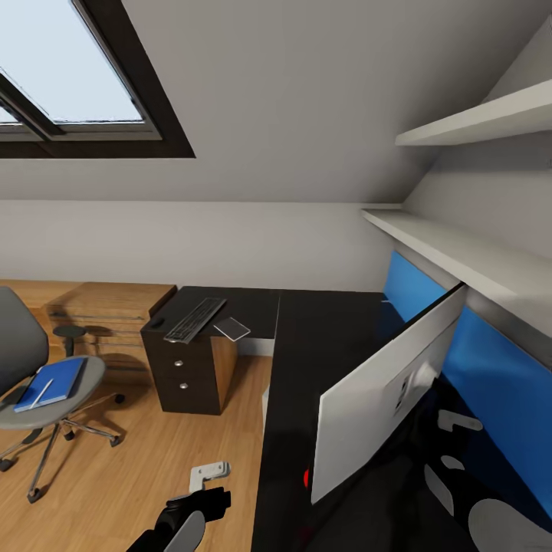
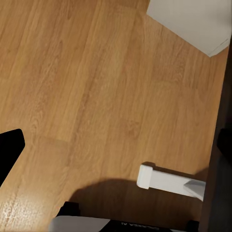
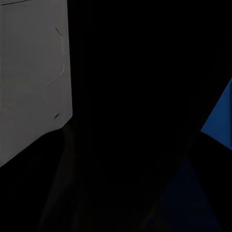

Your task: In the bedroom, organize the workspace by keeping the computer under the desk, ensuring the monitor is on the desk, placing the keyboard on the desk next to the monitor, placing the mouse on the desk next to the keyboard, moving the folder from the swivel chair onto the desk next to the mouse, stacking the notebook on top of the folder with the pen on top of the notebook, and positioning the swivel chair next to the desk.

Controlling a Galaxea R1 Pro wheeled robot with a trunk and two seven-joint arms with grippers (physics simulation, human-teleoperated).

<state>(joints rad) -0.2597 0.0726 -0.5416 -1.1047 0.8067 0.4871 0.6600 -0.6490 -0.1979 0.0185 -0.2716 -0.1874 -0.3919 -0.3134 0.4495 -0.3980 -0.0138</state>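
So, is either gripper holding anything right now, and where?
The left gripper holds nothing, above the floor. Whether the right gripper grips the monitor cannot be told.

Silver-white monitor (image 3: 31, 77) back above glossy black desk (image 3: 135, 121), blue panel (image 3: 220, 121) beyond.

The monitor (image 1: 391, 391) sits on the desk (image 1: 322, 345) at the right, back side facing us. The keyboard (image 1: 195, 320) is on the desk's far left end, over the drawers (image 1: 180, 376). Off left, the folder (image 1: 54, 382) lies on the chair (image 1: 31, 383).
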